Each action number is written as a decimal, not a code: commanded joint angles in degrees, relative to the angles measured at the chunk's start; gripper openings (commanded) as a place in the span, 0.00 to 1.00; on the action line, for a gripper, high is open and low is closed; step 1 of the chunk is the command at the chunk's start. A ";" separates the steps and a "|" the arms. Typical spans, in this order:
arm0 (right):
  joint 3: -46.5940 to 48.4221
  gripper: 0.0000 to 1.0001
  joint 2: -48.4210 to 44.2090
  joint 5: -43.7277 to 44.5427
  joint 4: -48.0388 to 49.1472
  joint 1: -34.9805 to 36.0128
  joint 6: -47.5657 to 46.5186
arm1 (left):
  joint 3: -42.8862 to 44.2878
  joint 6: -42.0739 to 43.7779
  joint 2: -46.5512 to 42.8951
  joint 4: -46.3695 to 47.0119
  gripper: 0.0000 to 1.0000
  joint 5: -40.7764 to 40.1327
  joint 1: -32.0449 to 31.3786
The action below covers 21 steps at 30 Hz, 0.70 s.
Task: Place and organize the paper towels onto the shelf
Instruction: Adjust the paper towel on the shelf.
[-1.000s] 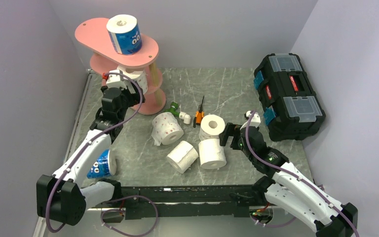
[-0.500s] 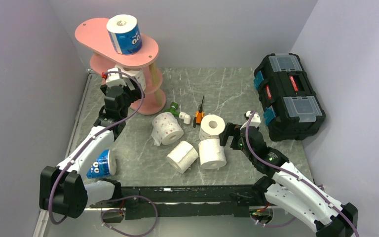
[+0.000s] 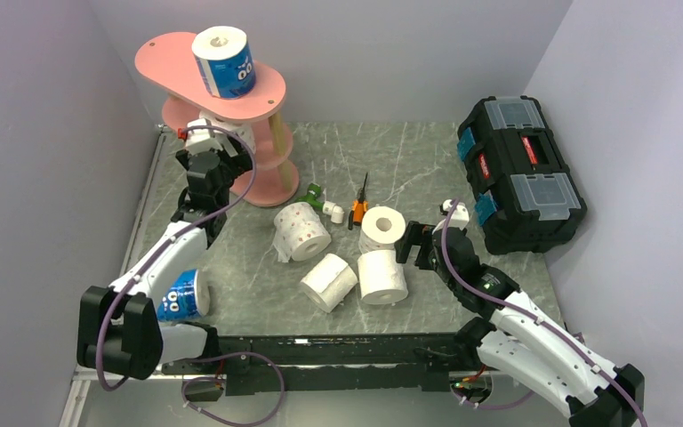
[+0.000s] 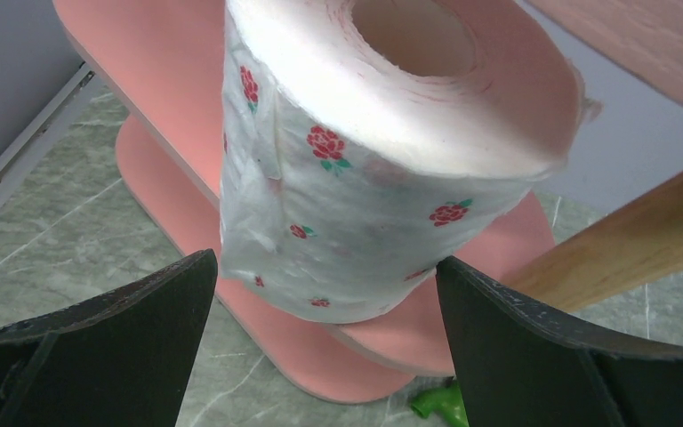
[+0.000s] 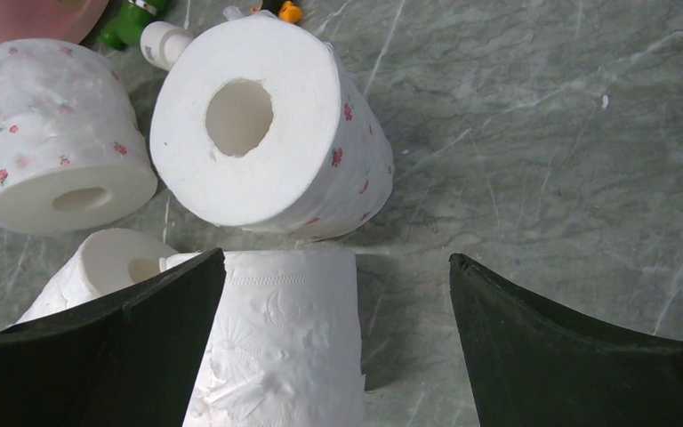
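The pink shelf (image 3: 164,62) stands at the far left with a blue cartoon-eyed paper towel roll (image 3: 224,60) on its top board. A rose-dotted roll (image 4: 391,160) stands on the middle board (image 4: 142,80) near its edge. My left gripper (image 4: 325,267) is open, one finger on each side of that roll. My right gripper (image 5: 336,258) is also open, low over the table, with a plain embossed roll (image 5: 276,338) lying on its side against its left finger. A rose-dotted roll (image 5: 267,133) lies just beyond it. Other rolls (image 3: 302,231) (image 3: 329,281) lie mid-table, and a blue one (image 3: 180,295) lies by the left arm.
A black toolbox (image 3: 520,173) sits at the right edge. An orange-handled screwdriver (image 3: 359,200) and a small green-and-white tool (image 3: 325,203) lie behind the loose rolls. A pale wooden post (image 4: 622,240) of the shelf stands right of the left gripper. Grey walls enclose the table.
My left gripper has pushed forward and slightly left toward the shelf, coming in around the rose-dotted roll on the middle board. The right arm and the loose rolls have not moved.
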 commanded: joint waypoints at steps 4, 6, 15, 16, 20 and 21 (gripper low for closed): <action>0.09 0.99 0.16 1.70 1.56 -0.07 0.18 | 1.69 -0.43 2.51 7.26 0.99 0.22 1.79; 0.04 0.99 0.23 1.78 1.55 -0.07 0.19 | 1.31 -0.73 2.86 8.52 0.99 0.37 2.31; -0.04 0.99 0.57 1.76 1.58 -0.08 0.19 | 0.82 -1.57 5.29 12.59 0.98 1.96 3.87; 0.05 0.99 0.70 1.79 1.56 -0.05 0.19 | 0.98 -1.59 5.59 12.72 0.98 2.20 3.97; 0.05 0.99 0.64 1.78 1.46 -0.08 0.19 | 1.94 -1.37 6.84 13.16 0.97 2.99 4.15; 0.08 0.99 0.60 1.82 1.47 -0.07 0.19 | 2.16 -1.33 7.10 13.29 0.97 3.01 4.16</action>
